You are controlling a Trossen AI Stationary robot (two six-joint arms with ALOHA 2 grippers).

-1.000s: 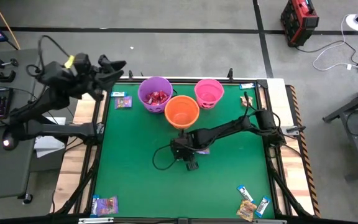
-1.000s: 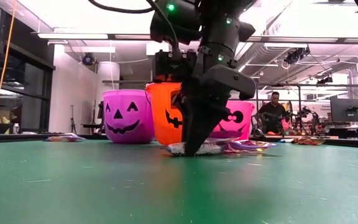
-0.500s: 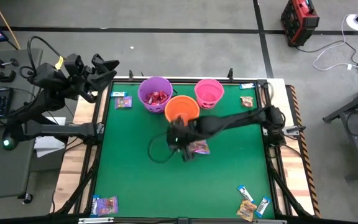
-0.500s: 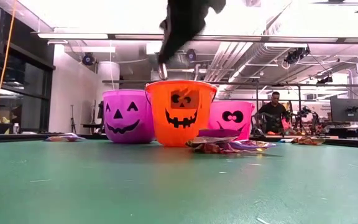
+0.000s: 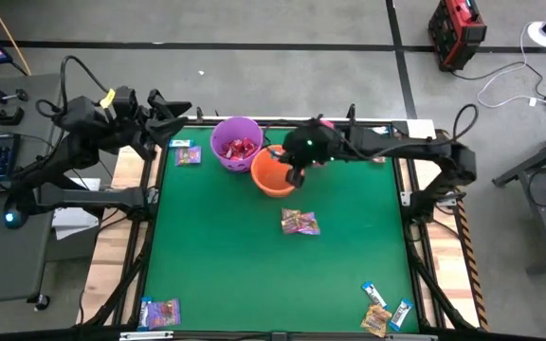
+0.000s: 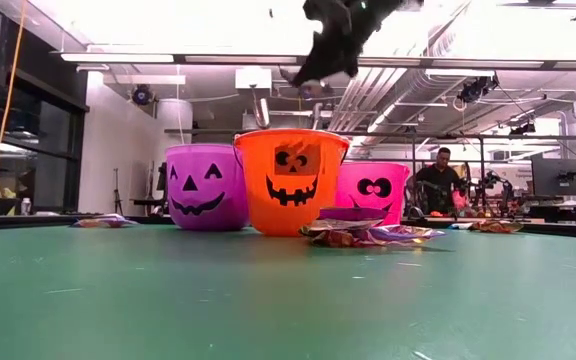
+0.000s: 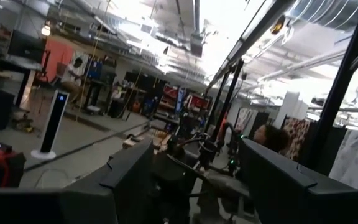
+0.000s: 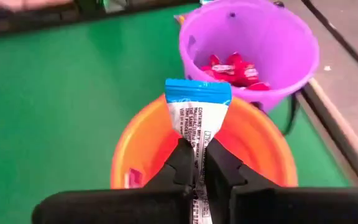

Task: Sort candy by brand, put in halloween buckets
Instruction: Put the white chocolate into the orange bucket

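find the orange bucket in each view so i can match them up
high view: orange bucket at the mat's far middle, partly under the right gripper.
low view: centre, between the purple bucket and the pink one.
left wrist view: not in it.
right wrist view: lower middle, behind the blue-and-white candy the gripper holds.
shared landmark: the purple bucket, touching it.

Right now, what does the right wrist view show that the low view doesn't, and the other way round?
Only the right wrist view shows the right gripper shut on a blue-and-white candy over the orange bucket, plus red candy inside the purple bucket. Only the low view shows the pink bucket and jack-o'-lantern faces. Both show the orange and purple buckets.
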